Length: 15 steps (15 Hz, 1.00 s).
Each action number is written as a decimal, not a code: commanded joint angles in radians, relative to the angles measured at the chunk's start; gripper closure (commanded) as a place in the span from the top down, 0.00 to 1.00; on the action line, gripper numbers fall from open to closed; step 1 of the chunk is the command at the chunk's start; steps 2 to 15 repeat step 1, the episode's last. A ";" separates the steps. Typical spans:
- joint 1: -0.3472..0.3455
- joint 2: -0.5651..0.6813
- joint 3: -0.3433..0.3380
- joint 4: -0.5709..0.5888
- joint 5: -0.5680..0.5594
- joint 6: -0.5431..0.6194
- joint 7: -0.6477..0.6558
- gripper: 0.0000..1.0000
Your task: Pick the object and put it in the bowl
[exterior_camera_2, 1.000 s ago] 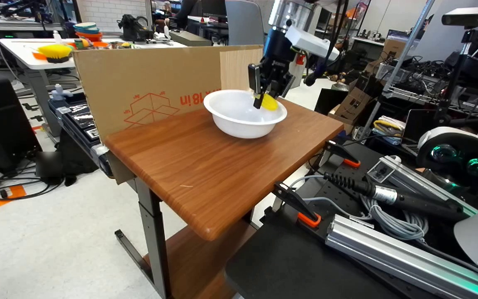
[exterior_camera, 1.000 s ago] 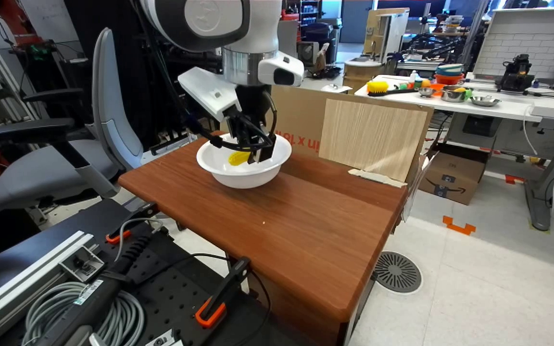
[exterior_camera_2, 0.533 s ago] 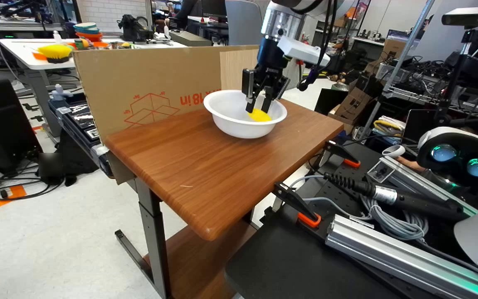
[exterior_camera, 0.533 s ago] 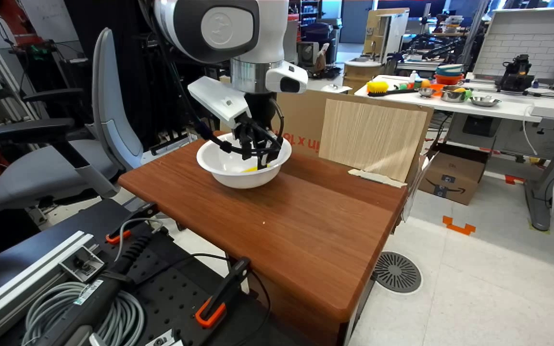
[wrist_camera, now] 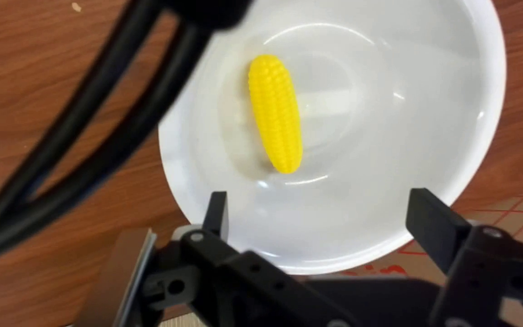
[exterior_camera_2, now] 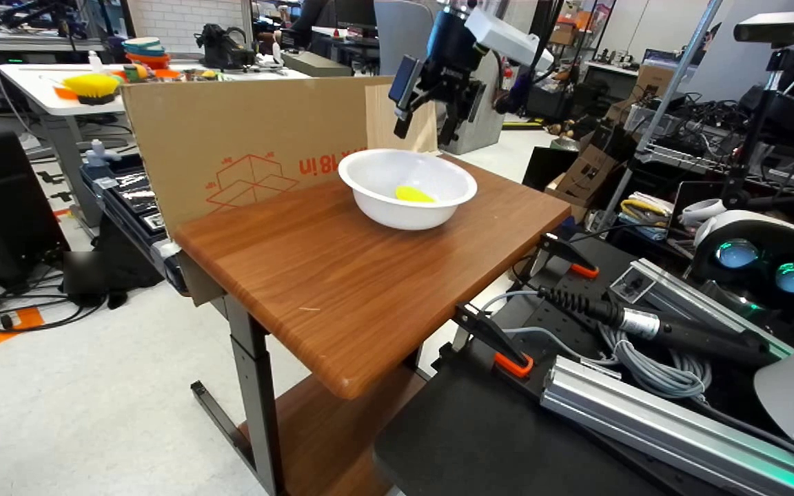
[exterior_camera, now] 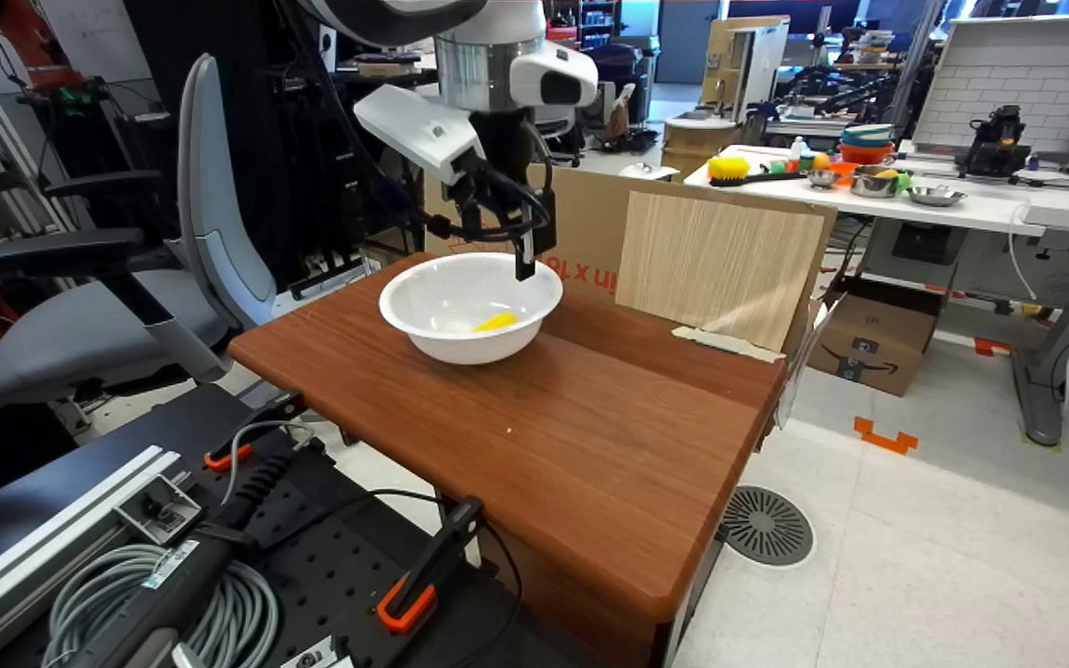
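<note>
1. In an exterior view, the counter (exterior_camera: 590, 455) is seen slantwise from above at middling distance, clamps (exterior_camera: 437, 557) along its edge at picture left.
2. In an exterior view, likewise raised and slanting, the clamps fall at picture right, with cardboard (exterior_camera_2: 231, 117) standing behind.
3. Both exterior views share counter, bowl (exterior_camera: 446, 292), cardboard and white desk (exterior_camera: 994, 199) beyond.
4. The wrist view faces steeply down, close over the bowl, past spread jaws along the bottom.
</note>
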 commanded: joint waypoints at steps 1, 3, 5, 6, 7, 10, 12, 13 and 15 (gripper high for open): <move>-0.005 -0.020 0.005 -0.011 -0.003 -0.002 0.003 1.00; -0.005 -0.020 0.005 -0.011 -0.003 -0.002 0.003 1.00; -0.005 -0.020 0.005 -0.011 -0.003 -0.002 0.003 1.00; -0.005 -0.020 0.005 -0.011 -0.003 -0.002 0.003 1.00; -0.005 -0.020 0.005 -0.011 -0.003 -0.002 0.003 1.00; -0.005 -0.020 0.005 -0.011 -0.003 -0.002 0.003 1.00; -0.005 -0.020 0.005 -0.011 -0.003 -0.002 0.003 1.00; -0.005 -0.020 0.005 -0.011 -0.003 -0.002 0.003 1.00; -0.005 -0.020 0.005 -0.011 -0.003 -0.002 0.003 1.00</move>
